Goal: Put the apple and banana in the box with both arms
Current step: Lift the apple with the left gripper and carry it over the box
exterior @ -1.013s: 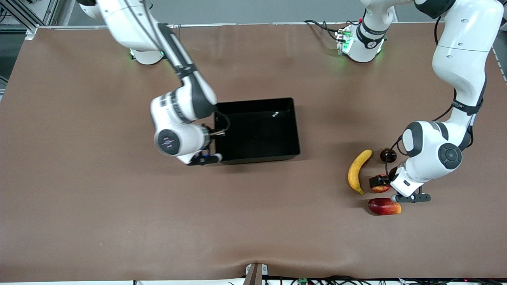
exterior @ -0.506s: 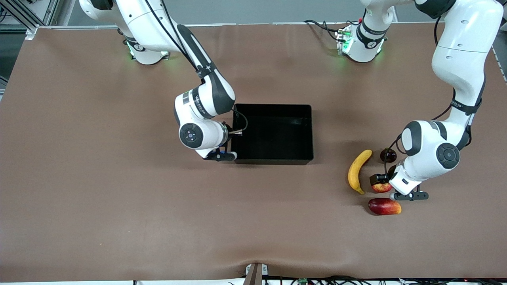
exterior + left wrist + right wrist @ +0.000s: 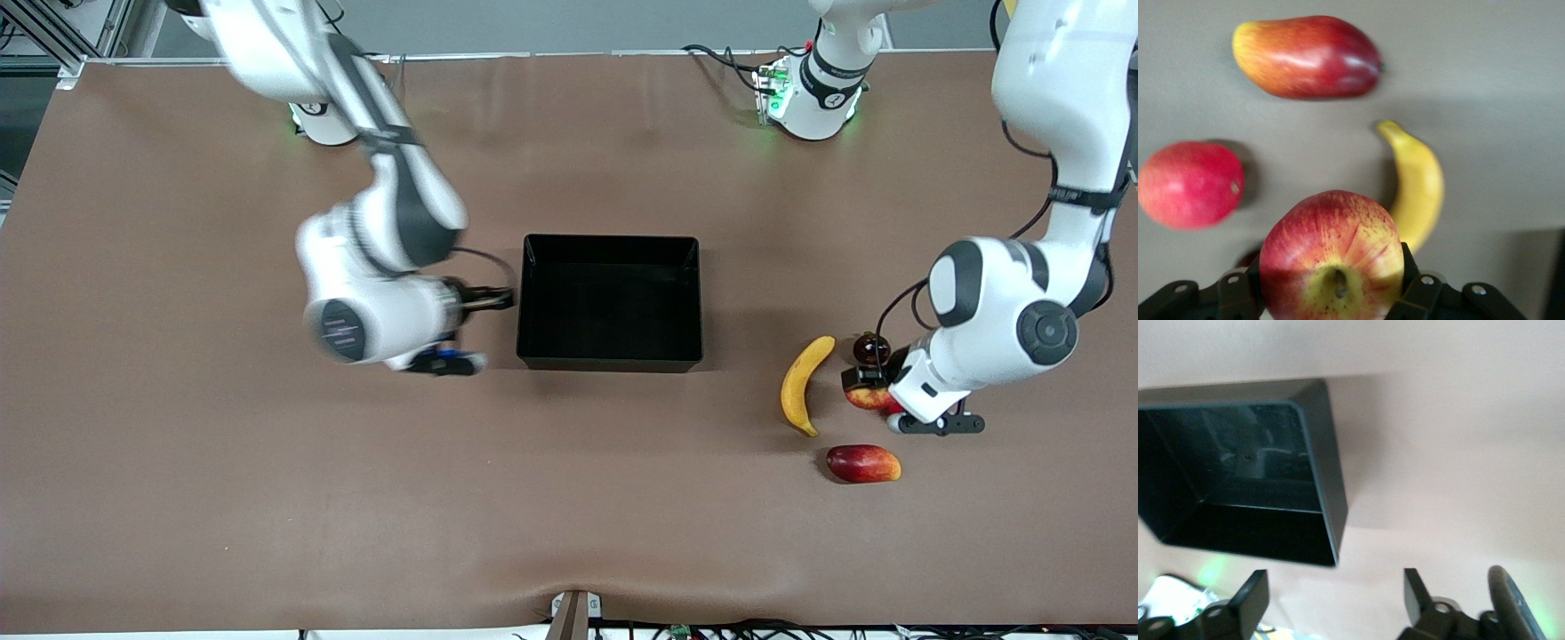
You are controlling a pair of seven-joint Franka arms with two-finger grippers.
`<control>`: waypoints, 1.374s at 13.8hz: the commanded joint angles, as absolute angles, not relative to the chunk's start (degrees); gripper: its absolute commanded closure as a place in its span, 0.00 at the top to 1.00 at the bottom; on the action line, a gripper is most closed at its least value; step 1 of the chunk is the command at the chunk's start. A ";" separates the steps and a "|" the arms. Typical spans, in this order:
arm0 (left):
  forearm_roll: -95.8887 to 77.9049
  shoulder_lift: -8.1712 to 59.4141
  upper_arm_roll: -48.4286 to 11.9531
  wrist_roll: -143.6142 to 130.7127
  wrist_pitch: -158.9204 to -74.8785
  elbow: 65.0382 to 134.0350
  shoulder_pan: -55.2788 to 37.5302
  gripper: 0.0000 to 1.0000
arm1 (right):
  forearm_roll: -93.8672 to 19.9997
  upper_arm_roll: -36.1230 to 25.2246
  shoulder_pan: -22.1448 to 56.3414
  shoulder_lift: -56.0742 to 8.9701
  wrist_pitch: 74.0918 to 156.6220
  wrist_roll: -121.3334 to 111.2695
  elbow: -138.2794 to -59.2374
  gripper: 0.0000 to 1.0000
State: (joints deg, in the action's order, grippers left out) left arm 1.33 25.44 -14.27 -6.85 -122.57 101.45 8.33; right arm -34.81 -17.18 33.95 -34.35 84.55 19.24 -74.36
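The box (image 3: 610, 302) sits mid-table, square to the table edges after being skewed a second ago. The right gripper (image 3: 1335, 595) hovers beside the wall toward the right arm's end — fingers spread, nothing held, now off that wall. The banana (image 3: 802, 383) lies between the box and the apple (image 3: 869, 396). The left gripper (image 3: 1331, 293) clamps the apple, lifted clear of the table. A mango-like fruit (image 3: 862, 463) lies nearer the camera; a round red fruit (image 3: 1190, 184) rests beside the banana.

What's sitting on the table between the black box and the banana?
Nothing: the front view shows only bare brown table between the box and the banana.
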 commanded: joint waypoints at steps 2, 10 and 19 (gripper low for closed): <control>0.97 18.29 -22.38 -20.61 -116.29 104.33 8.09 0.00 | -30.80 -16.79 23.48 -34.54 78.31 14.01 -65.84 1.00; 9.93 22.57 -30.67 -54.56 -116.19 104.50 -6.05 0.00 | -15.39 -17.66 10.83 -20.59 72.95 -1.04 -66.61 1.00; 14.33 27.67 -30.50 -67.23 -135.79 114.61 -11.95 0.00 | -0.28 -17.93 8.08 2.09 78.66 -7.82 -85.41 1.00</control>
